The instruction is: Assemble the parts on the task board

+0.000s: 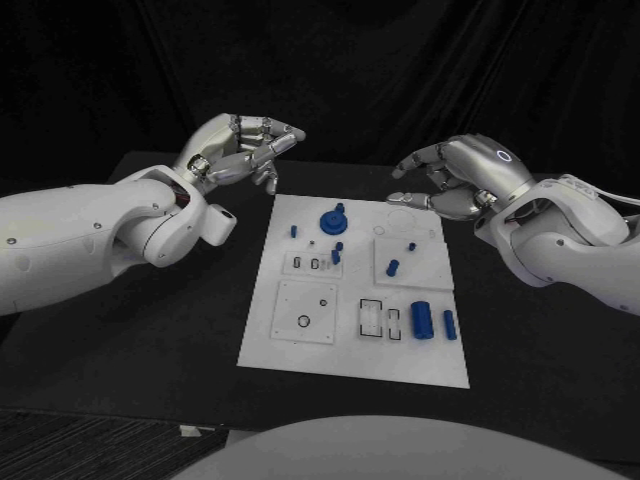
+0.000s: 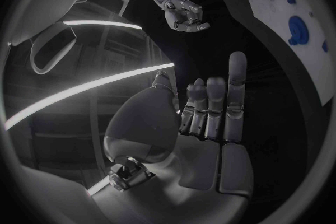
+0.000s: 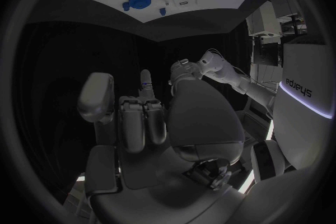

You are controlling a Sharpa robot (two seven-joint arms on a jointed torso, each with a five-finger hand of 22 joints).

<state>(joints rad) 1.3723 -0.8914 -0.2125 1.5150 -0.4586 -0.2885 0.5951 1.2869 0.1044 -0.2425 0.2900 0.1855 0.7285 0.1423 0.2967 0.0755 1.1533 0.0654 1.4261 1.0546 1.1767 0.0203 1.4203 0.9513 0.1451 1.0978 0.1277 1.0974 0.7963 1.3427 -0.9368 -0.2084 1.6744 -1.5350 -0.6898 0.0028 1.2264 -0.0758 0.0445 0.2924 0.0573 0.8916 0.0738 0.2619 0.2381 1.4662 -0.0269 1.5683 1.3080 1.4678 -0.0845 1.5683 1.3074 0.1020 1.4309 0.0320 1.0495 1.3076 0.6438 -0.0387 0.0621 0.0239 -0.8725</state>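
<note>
Head view: the white task board (image 1: pixel 356 340) lies in the middle of the black table (image 1: pixel 147 330), long side running away from the robot. Both hands are raised above the table at the board's far end, neither touching it. The left hand (image 1: pixel 241 150) hovers just off the far left corner, fingers curled in toward the palm with nothing between them — still closing. The right hand (image 1: pixel 457 175) hangs over the far right corner, fingers bent downward and slightly apart, nothing held; whether it counts as loosely open or curled shut I cannot tell for certain, though the fingertips do stand apart. On the board: a large blue round part with a knob (image 1: pixel 332 219) stands near the far middle; small blue pegs (image 1: pixel 336 254) lie just nearer than it, two more blue pegs (image 1: pixel 392 267) on the raised square plate to the right. Two blue cylinders (image 1: pixel 423 320) lie side by side near the right edge, beside two empty rectangular slots (image 1: pixel 371 317). A square plate with a small ring (image 1: pixel 304 312) sits at near left. Left wrist view: the left hand's fingers (image 2: pixel 210 106) are mostly folded, one extended — the board edge and the round blue part show beyond them.
</note>
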